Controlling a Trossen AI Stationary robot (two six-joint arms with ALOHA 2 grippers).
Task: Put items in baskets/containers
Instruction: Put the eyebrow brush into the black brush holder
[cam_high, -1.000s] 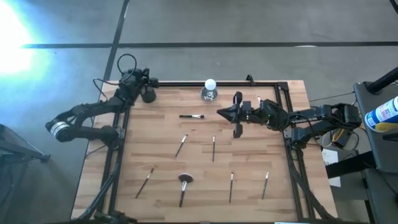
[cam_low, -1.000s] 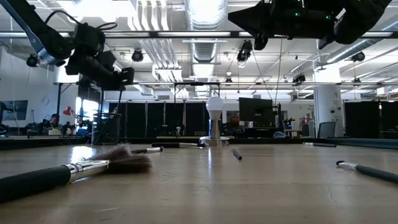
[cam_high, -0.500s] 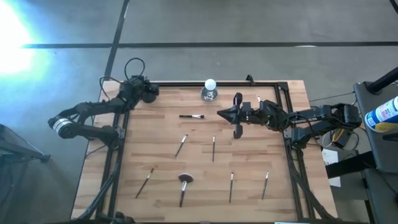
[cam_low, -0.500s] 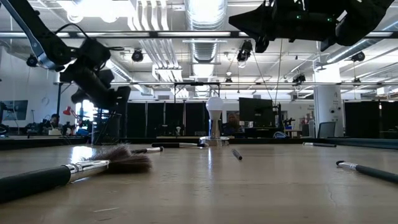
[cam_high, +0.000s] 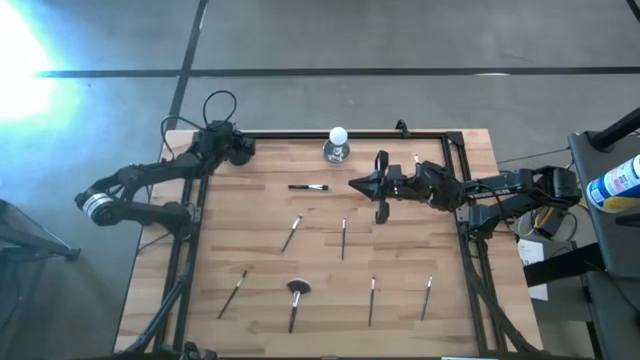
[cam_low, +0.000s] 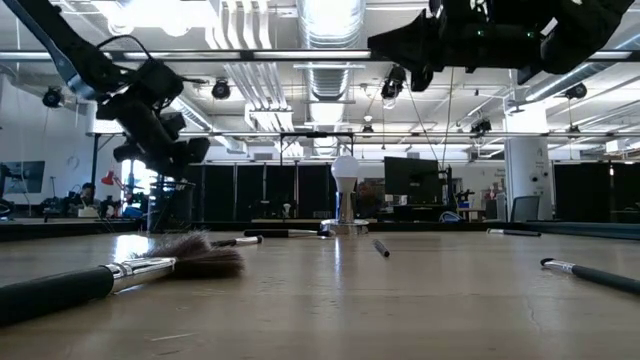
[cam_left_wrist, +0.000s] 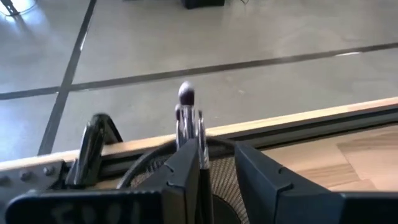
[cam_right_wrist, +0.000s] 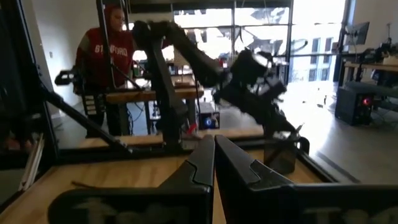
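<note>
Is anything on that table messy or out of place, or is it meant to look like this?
Mostly the brushes: eight lie scattered singly across the table, pointing different ways, not gathered in any container. The fluffy-headed brush lies near the front edge. The white ball on a silvery base stands upright. Nothing looks spilled or broken.

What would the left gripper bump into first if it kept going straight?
Most likely the cup, right ahead of the open left gripper; a brush stands by one finger. Depth is unclear.
</note>
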